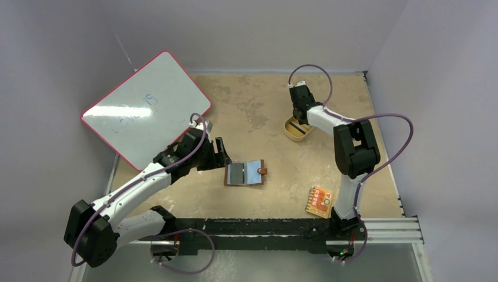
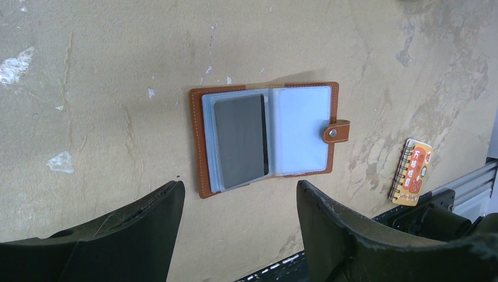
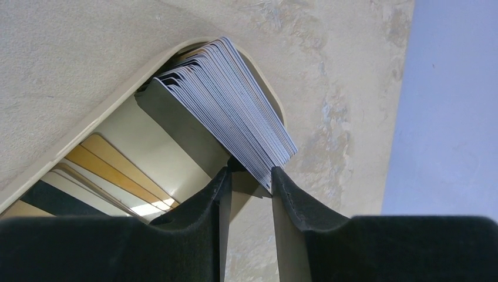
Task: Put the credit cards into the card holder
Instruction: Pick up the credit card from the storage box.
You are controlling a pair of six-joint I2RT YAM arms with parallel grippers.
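Note:
The card holder lies open on the table, a brown wallet with a snap tab; in the left wrist view one black credit card sits in its left clear pocket. My left gripper is open and empty just left of it, jaws wide apart. A stack of several credit cards leans on edge in the tan oval dish. My right gripper reaches into the dish, its fingertips still slightly apart and closing at the stack's lower corner.
An orange-red patterned spiral notebook lies near the right arm's base, also in the left wrist view. A red-rimmed whiteboard leans at the back left. A metal rail runs along the near edge.

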